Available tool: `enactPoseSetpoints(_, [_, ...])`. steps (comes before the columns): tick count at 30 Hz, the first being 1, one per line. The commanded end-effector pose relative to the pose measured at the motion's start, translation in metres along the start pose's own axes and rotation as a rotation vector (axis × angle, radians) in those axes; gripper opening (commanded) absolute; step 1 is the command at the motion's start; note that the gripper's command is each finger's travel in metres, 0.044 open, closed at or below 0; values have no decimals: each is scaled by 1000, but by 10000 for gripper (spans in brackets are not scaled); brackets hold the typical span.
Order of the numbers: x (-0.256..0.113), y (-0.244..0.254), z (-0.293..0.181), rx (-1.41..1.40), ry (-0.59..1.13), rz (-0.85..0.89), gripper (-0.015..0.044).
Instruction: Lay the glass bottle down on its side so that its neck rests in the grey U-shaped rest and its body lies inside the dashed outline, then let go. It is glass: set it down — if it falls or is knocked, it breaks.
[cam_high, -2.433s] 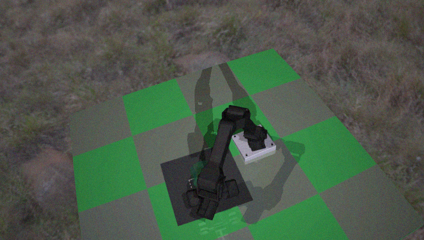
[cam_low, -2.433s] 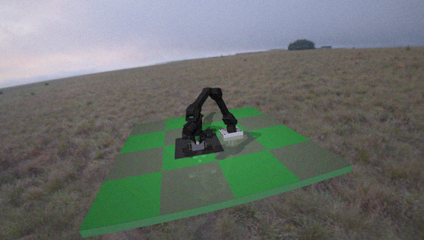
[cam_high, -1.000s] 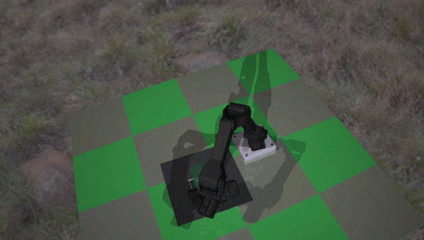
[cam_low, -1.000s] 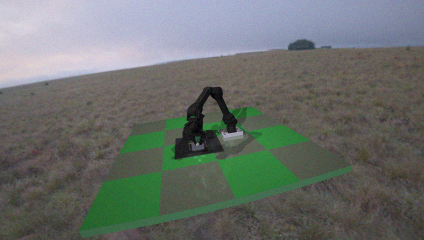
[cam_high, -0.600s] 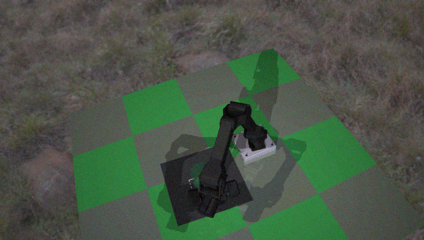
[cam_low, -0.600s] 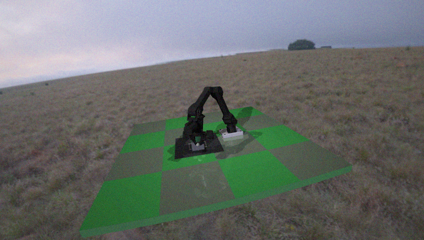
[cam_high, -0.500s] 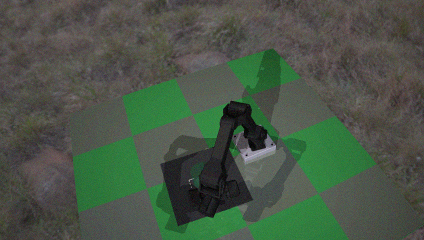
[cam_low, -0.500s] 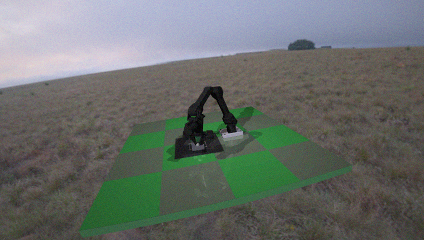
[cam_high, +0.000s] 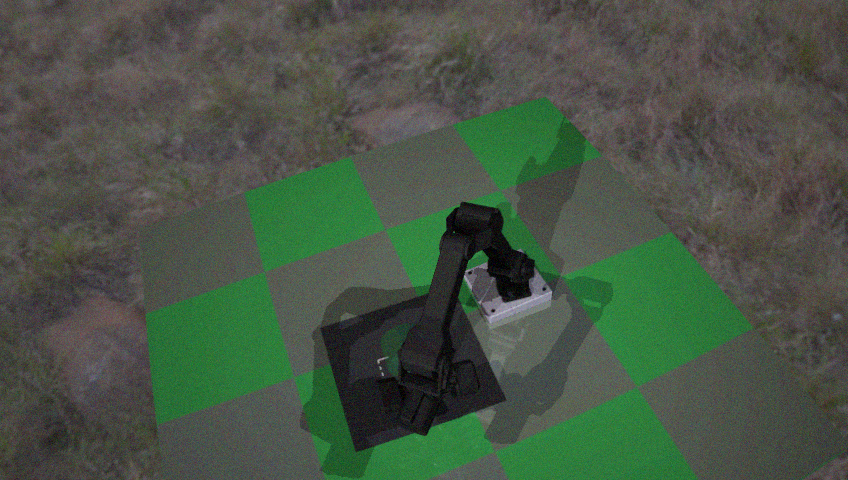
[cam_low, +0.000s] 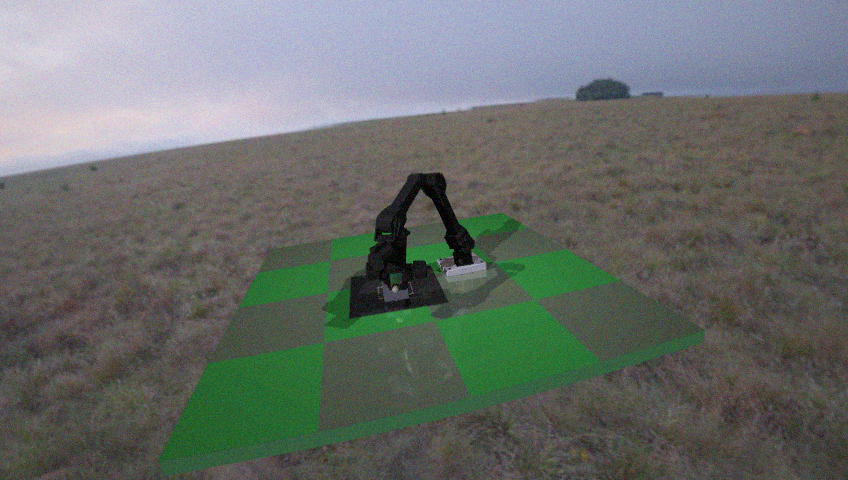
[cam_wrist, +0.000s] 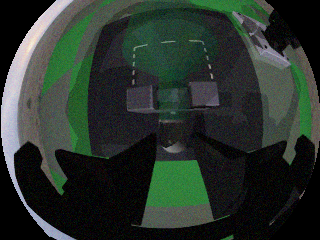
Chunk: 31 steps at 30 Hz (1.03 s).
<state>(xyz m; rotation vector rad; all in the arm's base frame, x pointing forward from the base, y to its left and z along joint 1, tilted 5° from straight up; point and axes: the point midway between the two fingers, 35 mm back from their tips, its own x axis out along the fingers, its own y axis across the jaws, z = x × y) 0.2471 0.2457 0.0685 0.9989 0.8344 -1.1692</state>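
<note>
— What is pictured here?
— The release, by all appearances: the glass bottle (cam_high: 392, 343) (cam_low: 395, 289) (cam_wrist: 170, 47) is laid on its side in the lower centre of the top view, its neck seated in the grey U-shaped rest (cam_low: 395, 296) (cam_wrist: 204, 95). Its body is seen within the visible part of the dashed outline (cam_high: 380, 360) (cam_wrist: 134, 65).
— And the gripper (cam_high: 423, 387) (cam_low: 395, 279) (cam_wrist: 175, 138)?
— Partly open around the neck end, with narrow gaps shown on both sides in the wrist view; nothing appears to be gripped.
— How is the glass described?
— Dark green and see-through, broad in the body, slim at the neck, finished by a pale tip. No break can be made out in the dim light.
— What is called for next?
— A little more opening, then a straight, slow retreat, so that the neck is not dragged.
</note>
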Motion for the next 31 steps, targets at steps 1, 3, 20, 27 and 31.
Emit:
enactPoseSetpoints(1, [0,0,0,0,-1,-1,236])
enactPoseSetpoints(3, [0,0,0,0,-1,-1,288])
enactPoseSetpoints(20, [-62,10,31,-61,311,-111,440])
enactPoseSetpoints(27, [-62,10,31,-61,311,-111,440])
enactPoseSetpoints(31, [-62,10,31,-61,311,-111,440])
